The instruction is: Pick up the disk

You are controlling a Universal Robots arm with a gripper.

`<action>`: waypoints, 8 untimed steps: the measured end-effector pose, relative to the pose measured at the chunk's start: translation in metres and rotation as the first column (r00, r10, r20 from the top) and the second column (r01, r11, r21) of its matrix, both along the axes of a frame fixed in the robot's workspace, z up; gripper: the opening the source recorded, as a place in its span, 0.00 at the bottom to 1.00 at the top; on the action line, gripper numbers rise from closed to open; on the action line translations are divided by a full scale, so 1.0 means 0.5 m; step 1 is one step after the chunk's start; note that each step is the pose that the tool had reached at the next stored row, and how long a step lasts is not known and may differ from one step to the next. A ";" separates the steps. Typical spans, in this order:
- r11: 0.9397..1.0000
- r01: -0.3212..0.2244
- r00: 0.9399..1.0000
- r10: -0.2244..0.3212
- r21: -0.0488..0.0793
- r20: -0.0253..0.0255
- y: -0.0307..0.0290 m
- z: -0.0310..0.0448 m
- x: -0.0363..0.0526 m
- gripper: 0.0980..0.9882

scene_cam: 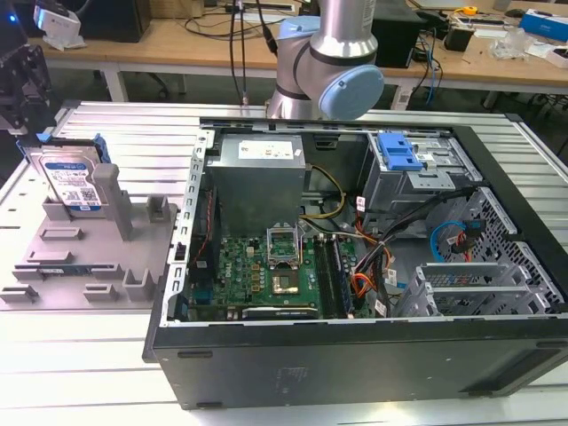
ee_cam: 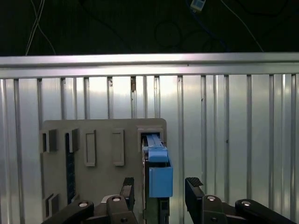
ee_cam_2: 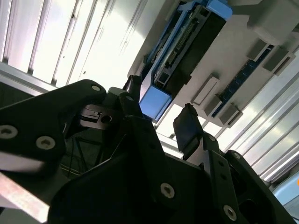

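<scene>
Step in hand looks like the line-up just before the grab, nothing picked up yet. The disk (scene_cam: pixel 73 182) stands on edge in a slot at the far corner of the grey fixture (scene_cam: pixel 80 257), on the exterior view's left. The fixture sits near the table (scene_cam: pixel 89 355) edge, beside the open PC case (scene_cam: pixel 355 364).

The gripper (ee_cam: pixel 161 184) is spread wide and holds nothing. In the first wrist view its two black fingers (ee_cam: pixel 193 184) sit either side of the disk's blue-capped top edge, with a clear gap on both sides. The second wrist view tells the same story: the blue end (ee_cam_2: pixel 154 100) lies between the fingers, no contact showing. In the exterior view the gripper (scene_cam: pixel 28 102) hangs over the disk's top. How much height is left between fingertips and the disk, the poster can't tell.

His take on what a grab needs from here:
- The fingers have to get down over the two flat faces without clipping the blue cap or the grey post (scene_cam: pixel 108 191) just beside the disk.
- The squeeze should be even, so the disk doesn't cock in its slot.
- The pull should be straight along the slot. Any tilt would likely jam it against the fixture walls.
</scene>
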State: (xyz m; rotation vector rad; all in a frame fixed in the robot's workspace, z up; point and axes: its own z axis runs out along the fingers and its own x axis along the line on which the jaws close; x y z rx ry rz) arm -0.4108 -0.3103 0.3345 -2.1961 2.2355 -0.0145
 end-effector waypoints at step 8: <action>1.000 0.000 1.000 0.000 0.000 0.000 0.000 -0.016 -0.003 0.52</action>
